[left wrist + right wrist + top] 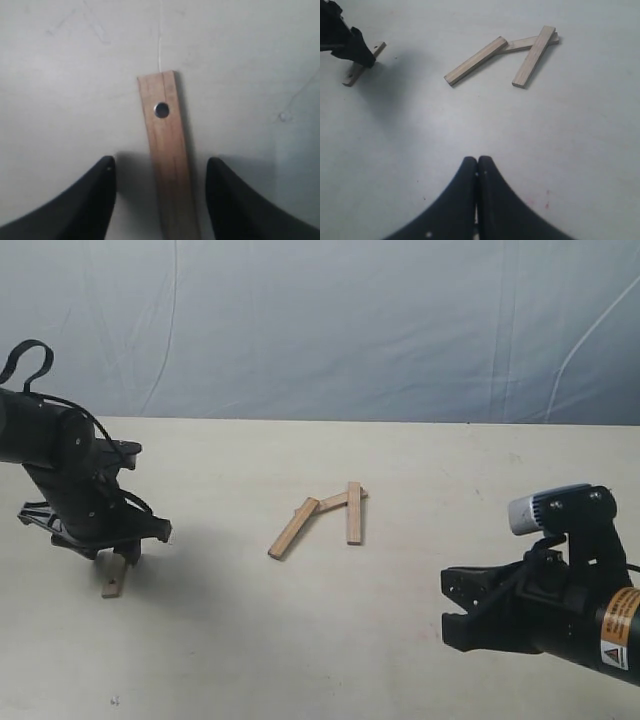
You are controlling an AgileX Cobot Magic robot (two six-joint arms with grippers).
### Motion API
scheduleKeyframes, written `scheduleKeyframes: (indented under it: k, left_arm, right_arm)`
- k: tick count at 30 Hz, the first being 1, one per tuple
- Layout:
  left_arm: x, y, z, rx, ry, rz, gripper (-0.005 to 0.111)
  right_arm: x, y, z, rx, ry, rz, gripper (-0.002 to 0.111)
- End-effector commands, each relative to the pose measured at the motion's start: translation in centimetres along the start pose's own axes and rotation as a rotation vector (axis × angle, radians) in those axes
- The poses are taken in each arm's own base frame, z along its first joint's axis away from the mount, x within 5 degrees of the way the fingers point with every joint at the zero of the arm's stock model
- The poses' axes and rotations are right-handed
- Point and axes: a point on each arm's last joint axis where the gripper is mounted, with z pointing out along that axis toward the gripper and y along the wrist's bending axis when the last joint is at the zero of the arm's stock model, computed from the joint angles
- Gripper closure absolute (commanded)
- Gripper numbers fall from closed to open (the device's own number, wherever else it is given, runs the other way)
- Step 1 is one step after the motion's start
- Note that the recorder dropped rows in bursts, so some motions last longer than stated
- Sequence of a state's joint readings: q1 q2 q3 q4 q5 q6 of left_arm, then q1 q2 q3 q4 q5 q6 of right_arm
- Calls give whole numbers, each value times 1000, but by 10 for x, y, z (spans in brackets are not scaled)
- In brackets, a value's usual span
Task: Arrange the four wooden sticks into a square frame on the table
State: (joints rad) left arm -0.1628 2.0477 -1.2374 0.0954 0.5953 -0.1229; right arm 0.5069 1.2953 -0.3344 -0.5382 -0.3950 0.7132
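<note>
One wooden stick (165, 150) with a small hole near its end lies flat on the table (300, 640), between the fingers of my left gripper (160, 161). That gripper is open, with a gap on each side of the stick. The exterior view shows this stick (113, 580) poking out below the left gripper (110, 558) at the left. Three more sticks lie mid-table: one slanted (293, 528), one running front to back (353, 512), and one (337, 501) bridging their far ends. My right gripper (478, 160) is shut on nothing, above bare table at the front right (455, 602).
A wrinkled blue-grey backdrop (330, 320) rises behind the table's far edge. Faint red specks (546, 199) mark the surface near the right gripper. The left arm's dark body (342, 35) stands over the left stick (364, 64).
</note>
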Motion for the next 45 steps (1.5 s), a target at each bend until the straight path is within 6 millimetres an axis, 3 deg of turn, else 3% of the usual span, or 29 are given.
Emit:
scheduleKeyframes:
  k: [1, 4, 8, 10, 14, 19, 25, 28, 36, 45]
  left_arm:
    - [-1, -1, 11, 9, 3, -8, 75]
    - [-1, 0, 7, 5, 15, 66, 107]
    - [-12, -2, -17, 21, -12, 131, 106]
    - [-17, -12, -38, 77, -52, 254, 106]
    - [-6, -52, -72, 295, -69, 800, 106]
    - [16, -106, -85, 513, -120, 1328, 106]
    - [32, -170, -75, 445, -234, 1674, 106]
    - [40, -190, -60, 388, -225, 1797, 106]
    - [45, -198, -24, 374, -177, 1824, 106]
    - [41, -198, -19, 322, -207, 1841, 93]
  right_arm:
    - [-1, 0, -2, -8, -11, -20, 109]
    - [-1, 0, -2, -8, -11, -20, 109]
    - [-2, 2, -2, -22, -27, -20, 109]
    - [-3, 2, -2, -29, -35, -20, 109]
    - [-3, 3, -2, -32, -39, -20, 109]
    - [-3, 3, -2, -32, -39, -20, 109]
    - [-3, 3, -2, -32, -39, -20, 109]
    - [-3, 3, -2, -32, -39, -20, 109]
    - [-3, 3, -2, -34, -37, -24, 109]
    - [-3, 3, -2, -34, -37, -24, 109]
